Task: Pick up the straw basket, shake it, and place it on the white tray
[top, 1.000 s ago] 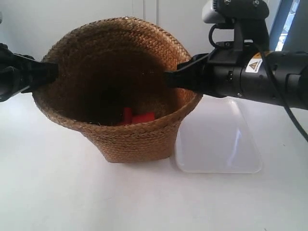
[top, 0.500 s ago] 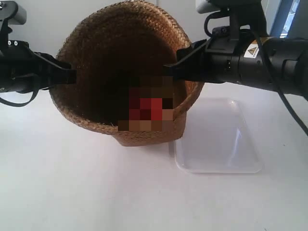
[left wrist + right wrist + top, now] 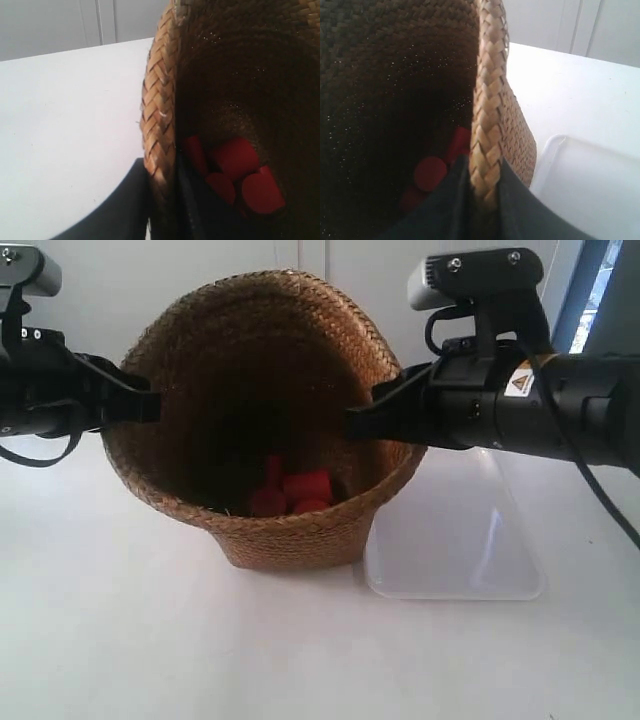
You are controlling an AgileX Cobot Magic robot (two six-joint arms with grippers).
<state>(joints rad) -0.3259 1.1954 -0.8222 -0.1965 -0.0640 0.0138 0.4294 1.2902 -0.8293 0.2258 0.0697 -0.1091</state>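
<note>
The straw basket (image 3: 300,530) is tall, brown and woven, tilted with its dark mouth toward the exterior camera, and several red blocks (image 3: 290,490) lie inside. My left gripper (image 3: 162,200) is shut on the rim of the basket (image 3: 159,120), one finger inside and one outside. My right gripper (image 3: 482,200) pinches the opposite side of the rim (image 3: 487,115) the same way. In the exterior view the arm at the left (image 3: 60,395) and the arm at the right (image 3: 500,405) hold the two sides. The white tray (image 3: 455,530) lies on the table beside the basket's base.
A white tabletop (image 3: 150,640) spreads around the basket. Behind it stands a pale wall (image 3: 200,270). A blue vertical post (image 3: 590,290) shows at the far upper right of the exterior view.
Over the last second the basket went up and then came back down a little, shifting slightly right. The red blocks inside tumbled to a new spot.
</note>
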